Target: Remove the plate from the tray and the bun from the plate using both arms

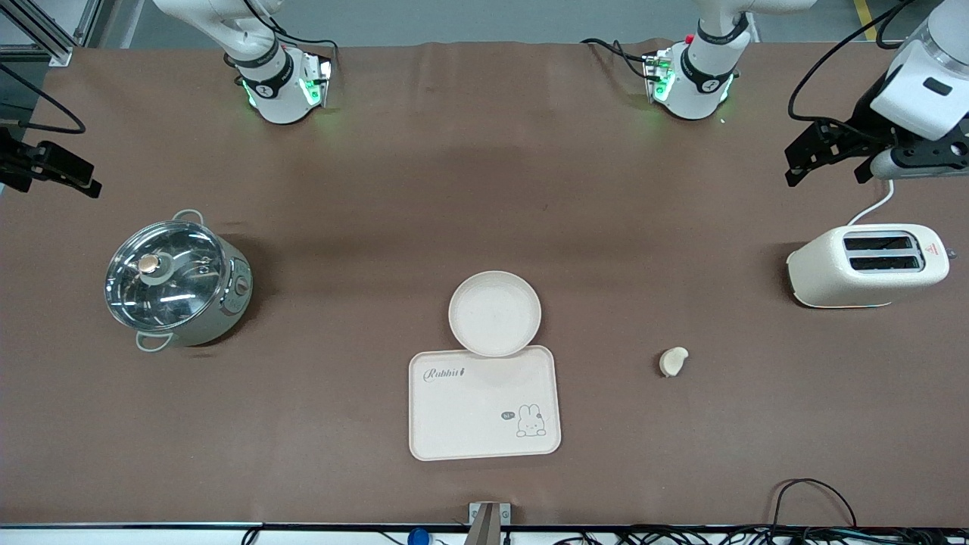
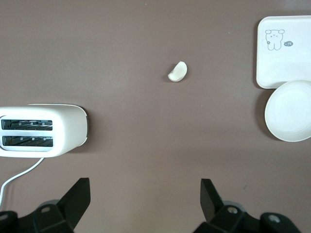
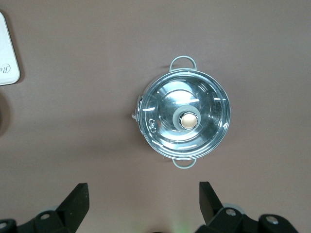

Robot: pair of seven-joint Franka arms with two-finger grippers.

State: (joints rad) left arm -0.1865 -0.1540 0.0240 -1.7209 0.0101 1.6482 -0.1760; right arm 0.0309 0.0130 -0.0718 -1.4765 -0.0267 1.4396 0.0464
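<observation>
Plate (image 1: 495,312): on table, rim overlapping tray (image 1: 484,405) edge — well apart from both jaws
Bun (image 1: 673,361): on table, ahead of left gripper (image 2: 146,194), jaws wide
Right gripper (image 3: 144,196): wide, empty — over pot (image 3: 184,119)

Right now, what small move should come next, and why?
Probably none beyond nudging the plate fully off the tray: it overlaps the tray's edge, empty. The bun lies on the table. The left gripper and right gripper hang open, holding nothing.
</observation>
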